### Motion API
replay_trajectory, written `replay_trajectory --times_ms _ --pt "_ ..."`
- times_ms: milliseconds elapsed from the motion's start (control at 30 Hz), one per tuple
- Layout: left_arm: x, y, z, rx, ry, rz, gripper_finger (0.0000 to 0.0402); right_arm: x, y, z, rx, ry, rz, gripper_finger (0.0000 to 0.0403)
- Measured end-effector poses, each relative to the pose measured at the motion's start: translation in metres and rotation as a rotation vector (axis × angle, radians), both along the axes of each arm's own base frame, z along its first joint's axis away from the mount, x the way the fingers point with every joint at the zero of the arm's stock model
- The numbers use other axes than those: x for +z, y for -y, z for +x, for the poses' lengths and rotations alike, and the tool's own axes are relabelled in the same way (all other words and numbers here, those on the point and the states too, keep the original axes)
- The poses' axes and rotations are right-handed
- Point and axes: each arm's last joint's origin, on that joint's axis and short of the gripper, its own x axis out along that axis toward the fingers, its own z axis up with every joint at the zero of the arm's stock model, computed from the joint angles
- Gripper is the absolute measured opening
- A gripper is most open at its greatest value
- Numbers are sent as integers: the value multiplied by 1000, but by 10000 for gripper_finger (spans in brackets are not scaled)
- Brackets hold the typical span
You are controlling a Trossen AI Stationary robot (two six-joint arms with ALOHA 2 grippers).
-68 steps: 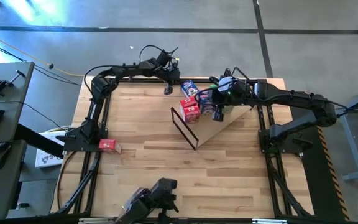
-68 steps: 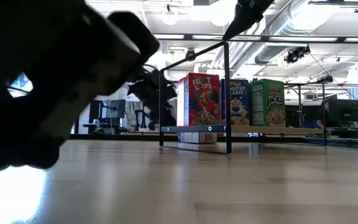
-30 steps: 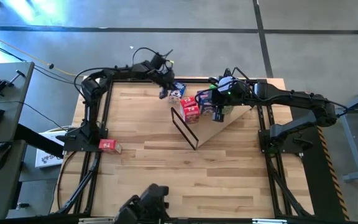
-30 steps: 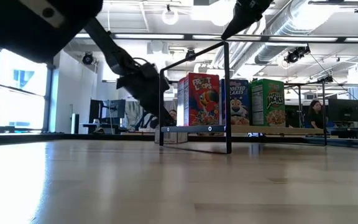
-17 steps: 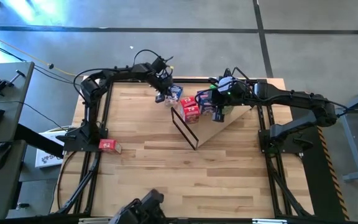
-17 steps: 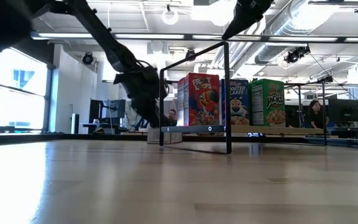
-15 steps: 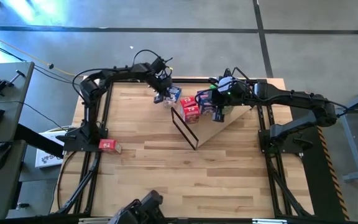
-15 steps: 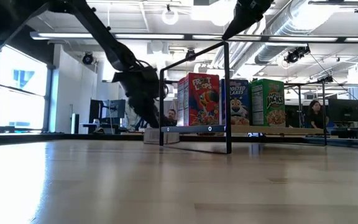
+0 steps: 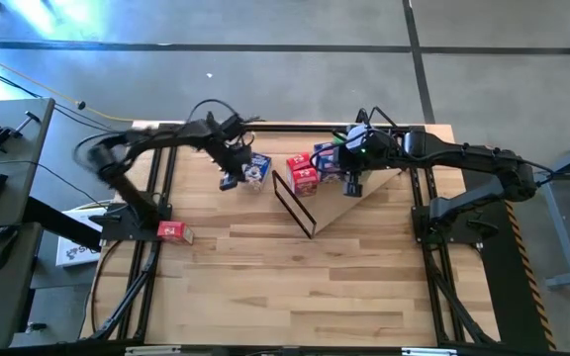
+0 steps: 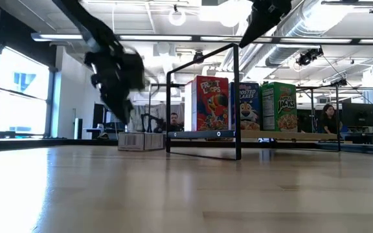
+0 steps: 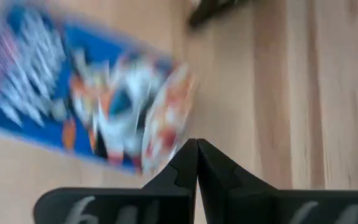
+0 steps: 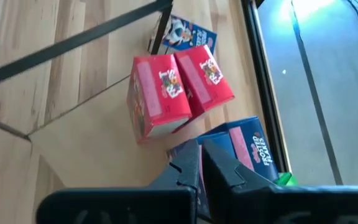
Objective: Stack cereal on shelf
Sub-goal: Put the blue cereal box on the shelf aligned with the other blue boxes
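Observation:
A blue cereal box lies flat on the table, left of the shelf, a slanted plywood board with a black wire frame. My left gripper, shut and blurred, is at the box's left end. Two red boxes, two blue ones and a green one stand on the shelf. My right gripper hangs shut above them, touching nothing. Another red box lies at the table's left edge. My left gripper comes at the blue box's edge with its shut fingertips, slanting down from the table's left. The box lies flat on the table. The fingers and the blur hide the contact, so I cannot tell whether they press on the top or stand beside it.
The wire frame stands upright at the shelf's lower edge, just right of the blue box. Bare wood stretches across the table's middle and near half. Black rails run along the table's left and right edges.
My left gripper has swept toward the table's left and near edges, away from the shelf, tipping as it went. The blue box has slid flat along the table with it, from beside the wire frame's far end out to the left.

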Motion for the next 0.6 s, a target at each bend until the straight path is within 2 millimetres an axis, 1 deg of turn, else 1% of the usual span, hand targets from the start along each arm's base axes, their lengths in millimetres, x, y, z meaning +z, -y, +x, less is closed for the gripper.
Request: replay_trajectory --times_ms 67,100,200,267,333,400,533,600 --pt "14 7 -3 44 141 89 0 0 0 0 13 -9 -9 0" --pt "21 6 -3 88 219 158 0 0 0 0 20 -9 -12 0" --pt "37 -7 0 272 414 385 0 1 0 1 36 5 -26 0" --pt "40 -18 1 326 469 457 0 2 0 2 38 13 -30 0" --pt "35 -29 4 336 450 462 0 2 0 2 36 19 -27 0" --pt "25 -40 9 316 403 454 0 2 0 2 34 20 -22 0" --pt "-5 -58 21 262 265 445 0 2 0 2 31 21 -19 0" --pt "-15 -66 27 237 217 443 0 2 0 2 32 21 -20 0"
